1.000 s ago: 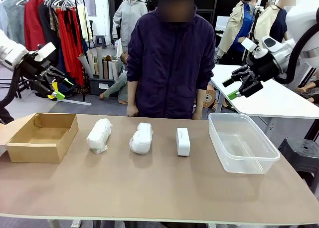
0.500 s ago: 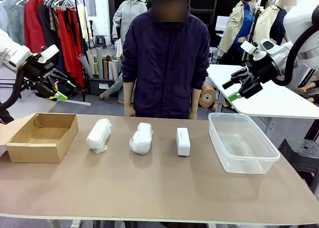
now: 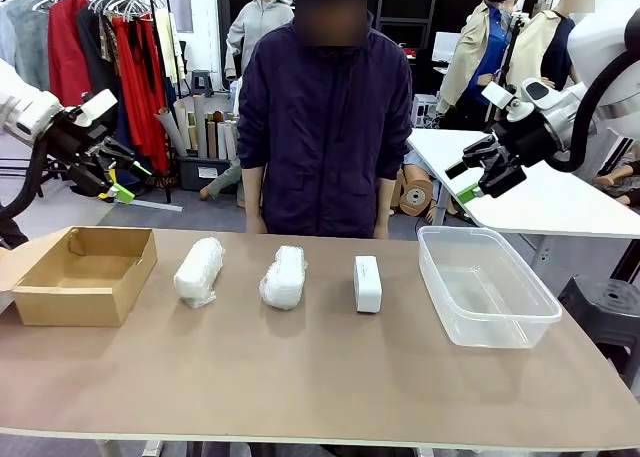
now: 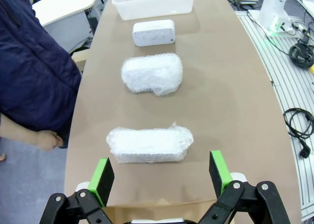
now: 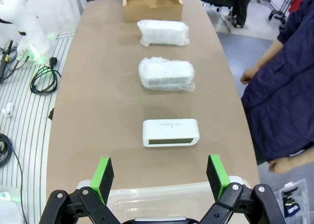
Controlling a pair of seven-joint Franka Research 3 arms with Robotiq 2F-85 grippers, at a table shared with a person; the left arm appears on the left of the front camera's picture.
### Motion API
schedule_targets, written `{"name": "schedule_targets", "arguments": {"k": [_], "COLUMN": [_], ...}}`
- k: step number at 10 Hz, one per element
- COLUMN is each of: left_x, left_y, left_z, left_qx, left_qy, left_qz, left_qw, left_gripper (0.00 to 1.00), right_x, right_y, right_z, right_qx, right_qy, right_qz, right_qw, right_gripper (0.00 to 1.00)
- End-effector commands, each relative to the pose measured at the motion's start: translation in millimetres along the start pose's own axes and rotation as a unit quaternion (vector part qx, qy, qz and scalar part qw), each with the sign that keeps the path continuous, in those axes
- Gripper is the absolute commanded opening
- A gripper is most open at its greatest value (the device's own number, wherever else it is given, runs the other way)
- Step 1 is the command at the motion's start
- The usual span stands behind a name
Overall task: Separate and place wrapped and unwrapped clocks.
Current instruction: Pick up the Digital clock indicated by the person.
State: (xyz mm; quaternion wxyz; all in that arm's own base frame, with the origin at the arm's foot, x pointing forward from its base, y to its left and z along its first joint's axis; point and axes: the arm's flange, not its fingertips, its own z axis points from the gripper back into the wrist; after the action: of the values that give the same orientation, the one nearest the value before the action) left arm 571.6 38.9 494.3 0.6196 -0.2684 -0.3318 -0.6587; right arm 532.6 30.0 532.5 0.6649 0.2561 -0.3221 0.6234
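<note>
A: Item one, left gripper (image 3: 128,177): spread and load?
B: Green pads wide apart, empty, touching nothing. Raised high over the short end of the table (image 3: 320,387), above the cardboard box (image 3: 70,302).

A: Ahead of those fingers?
B: One row running away down the table. First wrapped clock (image 4: 149,144) just past the fingertips, lying crosswise. Second wrapped clock (image 4: 152,74) beyond it, with a gap. Unwrapped clock (image 4: 154,33) farther on. Clear tub (image 4: 153,1) last. Bare brown tabletop on both sides of the row, broader on the side away from the person (image 4: 29,62).

A: Item two, right gripper (image 3: 460,179)?
B: Same state: pads wide apart, empty, in the air. Tub rim directly beneath. Ahead, unwrapped clock nearest, with a strip of bare table between it and the tub. Then the two wrapped clocks, then the box at the far end.

A: Edges?
B: All three clocks well in from both long edges, none touching its neighbour. Person's hand (image 4: 46,139) hanging just beside one long edge, off the tabletop.
</note>
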Motion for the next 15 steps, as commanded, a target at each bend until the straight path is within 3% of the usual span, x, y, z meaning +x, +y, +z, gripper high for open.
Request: {"name": "schedule_targets", "arguments": {"k": [1, 15], "left_x": [2.1, 2.1], "left_y": [-0.5, -0.5], "left_z": [2.2, 2.2], "left_qx": [0.002, 0.002], "left_qy": [0.001, 0.001], "left_qz": [-0.005, -0.005], "left_qw": [1.000, 1.000], "left_gripper": [1.00, 1.00], "right_x": [1.4, 1.4], "right_y": [1.2, 1.2], "right_z": [1.6, 1.6], "right_qx": [-0.001, -0.001], "right_qy": [-0.003, -0.003], "right_qz": [0.001, 0.001], "right_qw": [1.000, 1.000], "right_gripper": [1.00, 1.00]}}
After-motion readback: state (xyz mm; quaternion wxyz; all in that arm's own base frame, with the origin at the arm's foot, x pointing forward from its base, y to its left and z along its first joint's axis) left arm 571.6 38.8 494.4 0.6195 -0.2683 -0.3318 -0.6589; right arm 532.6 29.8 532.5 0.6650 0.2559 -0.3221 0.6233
